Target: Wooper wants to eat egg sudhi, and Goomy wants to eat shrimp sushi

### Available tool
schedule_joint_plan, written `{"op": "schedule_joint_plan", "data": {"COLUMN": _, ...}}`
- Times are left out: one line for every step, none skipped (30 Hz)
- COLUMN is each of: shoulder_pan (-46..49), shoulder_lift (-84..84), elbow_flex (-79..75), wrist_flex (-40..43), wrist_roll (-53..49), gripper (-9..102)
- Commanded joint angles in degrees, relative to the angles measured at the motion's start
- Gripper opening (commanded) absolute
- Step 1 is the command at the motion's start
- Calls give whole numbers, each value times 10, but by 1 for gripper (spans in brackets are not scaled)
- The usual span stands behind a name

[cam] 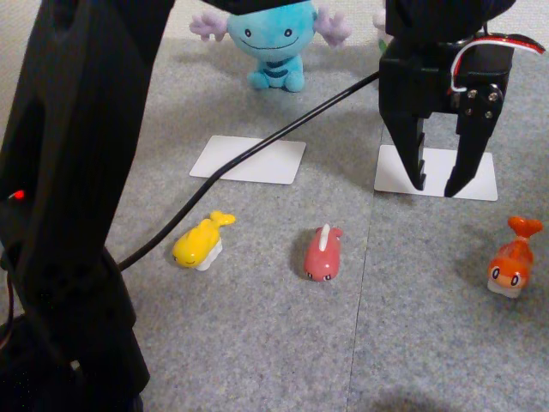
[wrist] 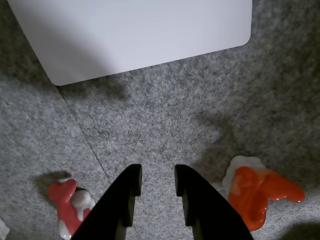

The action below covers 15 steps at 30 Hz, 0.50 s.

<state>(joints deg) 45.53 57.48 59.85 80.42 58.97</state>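
1. In the other view, your gripper (cam: 435, 188) hangs at the upper right of the frame, its two black fingers parted by a narrow gap and holding nothing; the tips hover over a white card (cam: 473, 174) on the grey carpet (cam: 257, 343).
2. Wooper (cam: 273, 39) sits at the top centre of that view, behind a second white card (cam: 249, 160); a black cable (cam: 283, 133) runs diagonally across this card.
3. The egg sudhi (cam: 202, 241) lies at lower left of centre, well apart from your gripper; the pink-red toy (cam: 322, 253) lies at the centre, near it.
4. The shrimp sushi (cam: 513, 257) rests at the right edge, below and right of your fingertips.
5. In the wrist view, your gripper (wrist: 156, 181) rises from the bottom centre, fingers slightly apart over bare carpet; the shrimp sushi (wrist: 260, 190) lies just beside the right finger; the pink-red toy (wrist: 67, 205) sits at lower left; the white card (wrist: 135, 35) spans the top.
6. Goomy is almost hidden behind the arm; you cannot tell its place clearly.
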Motion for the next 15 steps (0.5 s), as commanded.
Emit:
{"op": "schedule_joint_plan", "data": {"shoulder_pan": -256, "shoulder_lift": 788, "elbow_flex": 879, "wrist_flex": -521, "wrist_roll": 267, "gripper": 22}}
{"op": "schedule_joint_plan", "data": {"shoulder_pan": -256, "shoulder_lift": 788, "elbow_flex": 878, "wrist_flex": -519, "wrist_roll": 266, "gripper": 22}}
{"op": "schedule_joint_plan", "data": {"shoulder_pan": -256, "shoulder_lift": 788, "elbow_flex": 878, "wrist_flex": -519, "wrist_roll": 266, "gripper": 22}}
{"op": "schedule_joint_plan", "data": {"shoulder_pan": -256, "shoulder_lift": 788, "elbow_flex": 880, "wrist_flex": -519, "wrist_roll": 266, "gripper": 22}}
{"op": "schedule_joint_plan", "data": {"shoulder_pan": -256, "shoulder_lift": 787, "elbow_flex": 882, "wrist_flex": -519, "wrist_roll": 266, "gripper": 22}}
{"op": "schedule_joint_plan", "data": {"shoulder_pan": -256, "shoulder_lift": 781, "elbow_flex": 882, "wrist_flex": -519, "wrist_roll": 266, "gripper": 22}}
{"op": "schedule_joint_plan", "data": {"shoulder_pan": -255, "shoulder_lift": 772, "elbow_flex": 882, "wrist_flex": -520, "wrist_roll": 266, "gripper": 22}}
{"op": "schedule_joint_plan", "data": {"shoulder_pan": -255, "shoulder_lift": 758, "elbow_flex": 881, "wrist_flex": -521, "wrist_roll": 266, "gripper": 22}}
{"op": "schedule_joint_plan", "data": {"shoulder_pan": -255, "shoulder_lift": 746, "elbow_flex": 878, "wrist_flex": -524, "wrist_roll": 266, "gripper": 22}}
{"op": "schedule_joint_plan", "data": {"shoulder_pan": -255, "shoulder_lift": 734, "elbow_flex": 877, "wrist_flex": -529, "wrist_roll": 266, "gripper": 22}}
{"op": "schedule_joint_plan", "data": {"shoulder_pan": -255, "shoulder_lift": 728, "elbow_flex": 877, "wrist_flex": -531, "wrist_roll": 266, "gripper": 22}}
{"op": "schedule_joint_plan", "data": {"shoulder_pan": -255, "shoulder_lift": 722, "elbow_flex": 877, "wrist_flex": -531, "wrist_roll": 266, "gripper": 22}}
{"op": "schedule_joint_plan", "data": {"shoulder_pan": -256, "shoulder_lift": 717, "elbow_flex": 876, "wrist_flex": -532, "wrist_roll": 267, "gripper": 22}}
{"op": "schedule_joint_plan", "data": {"shoulder_pan": -256, "shoulder_lift": 716, "elbow_flex": 873, "wrist_flex": -532, "wrist_roll": 269, "gripper": 22}}
{"op": "schedule_joint_plan", "data": {"shoulder_pan": -256, "shoulder_lift": 716, "elbow_flex": 868, "wrist_flex": -529, "wrist_roll": 269, "gripper": 22}}
